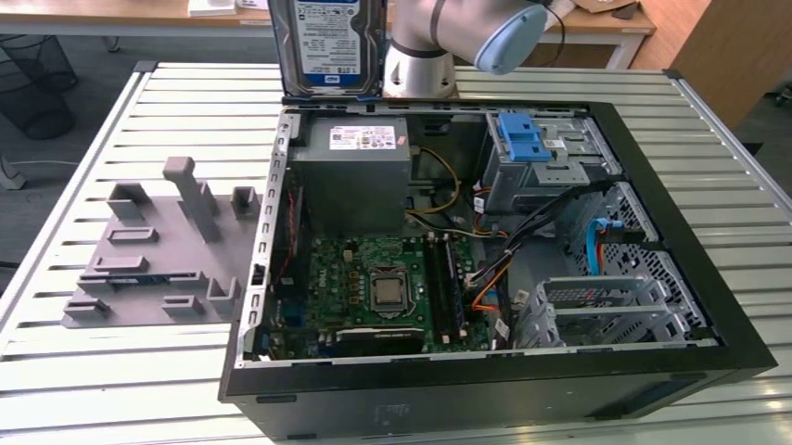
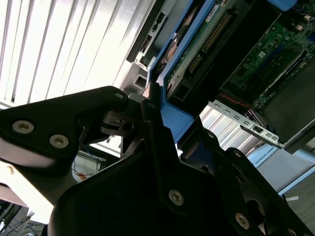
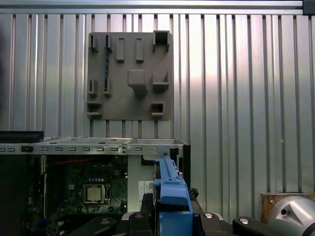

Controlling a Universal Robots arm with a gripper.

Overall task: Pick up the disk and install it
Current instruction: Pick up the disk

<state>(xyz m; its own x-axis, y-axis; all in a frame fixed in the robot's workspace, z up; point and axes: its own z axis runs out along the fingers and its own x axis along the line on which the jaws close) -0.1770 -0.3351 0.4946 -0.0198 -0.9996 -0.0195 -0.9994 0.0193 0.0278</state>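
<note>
Snugly, jaws on the disk [image 1: 325, 46]

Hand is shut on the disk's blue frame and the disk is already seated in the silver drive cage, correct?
Not seated: the exterior view shows the disk held upright in the air above the case's far edge, clear of the silver drive cage. The hand is shut on its blue frame, per the second wrist view.

Even, soft room light in the exterior view, computer case [image 1: 433, 382] interior shadowed, blown-out glare streaks on slatted table [image 2: 49, 39] in second wrist view, gripper [image 2: 142, 98] a dark underexposed mass, the disk [image 3: 172, 196] frame brightly lit blue.
</note>
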